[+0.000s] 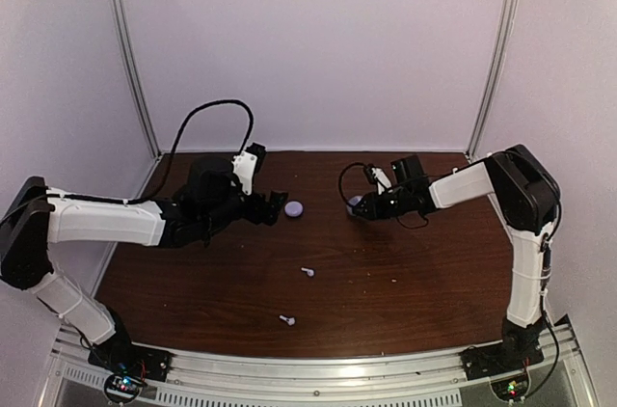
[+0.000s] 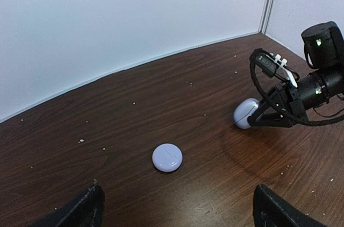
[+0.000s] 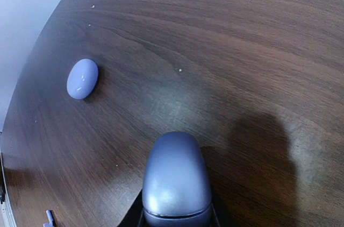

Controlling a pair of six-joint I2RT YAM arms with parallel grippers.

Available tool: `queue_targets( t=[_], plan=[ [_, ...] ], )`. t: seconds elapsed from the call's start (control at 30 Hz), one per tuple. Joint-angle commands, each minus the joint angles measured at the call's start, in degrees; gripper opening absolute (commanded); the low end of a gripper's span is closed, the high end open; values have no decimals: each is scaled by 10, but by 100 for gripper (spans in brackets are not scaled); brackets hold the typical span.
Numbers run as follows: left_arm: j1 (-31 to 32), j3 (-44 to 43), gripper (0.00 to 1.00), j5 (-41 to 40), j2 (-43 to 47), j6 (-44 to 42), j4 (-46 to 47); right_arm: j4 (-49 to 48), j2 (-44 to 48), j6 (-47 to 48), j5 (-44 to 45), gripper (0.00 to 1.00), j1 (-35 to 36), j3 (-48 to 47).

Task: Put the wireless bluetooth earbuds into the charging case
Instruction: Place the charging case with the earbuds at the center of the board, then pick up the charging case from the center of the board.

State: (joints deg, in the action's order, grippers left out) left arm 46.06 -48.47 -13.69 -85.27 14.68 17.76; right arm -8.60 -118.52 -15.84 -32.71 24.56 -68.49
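**Overhead and wrist views.** We see the left claw (image 1: 275, 207) with its jaws wide apart and holding nothing, just left of a closed flat case (image 1: 294, 208) lying on the desk (image 1: 415, 282). The right claw (image 1: 359, 204) is clamped on a second case (image 3: 176, 184), held on edge low over the desk; we cannot tell whether it touches the wood. Two earbuds lie loose, well apart from both cases: the mid-desk earbud (image 1: 308, 272) and the near earbud (image 1: 287, 320), closer to the arm bases.
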Motion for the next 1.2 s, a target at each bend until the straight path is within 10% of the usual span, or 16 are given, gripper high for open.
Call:
queue_targets(
  t=[0.0, 0.3, 0.8, 1.17],
  plan=[
    [-5, -38, 98, 11, -31, -6, -15, 8, 15, 3, 21, 29, -14, 0],
    [-23, -85, 98, 38, -78, -1, -55, 22, 44, 19, 38, 56, -32, 17],
    [-93, -275, 94, 294, -250, -157, -267, -12, 204, 69, 48, 76, -52, 114],
    [-126, -412, 87, 329, -374, -270, -365, -126, 320, 74, -23, 89, -52, 244]
  ],
)
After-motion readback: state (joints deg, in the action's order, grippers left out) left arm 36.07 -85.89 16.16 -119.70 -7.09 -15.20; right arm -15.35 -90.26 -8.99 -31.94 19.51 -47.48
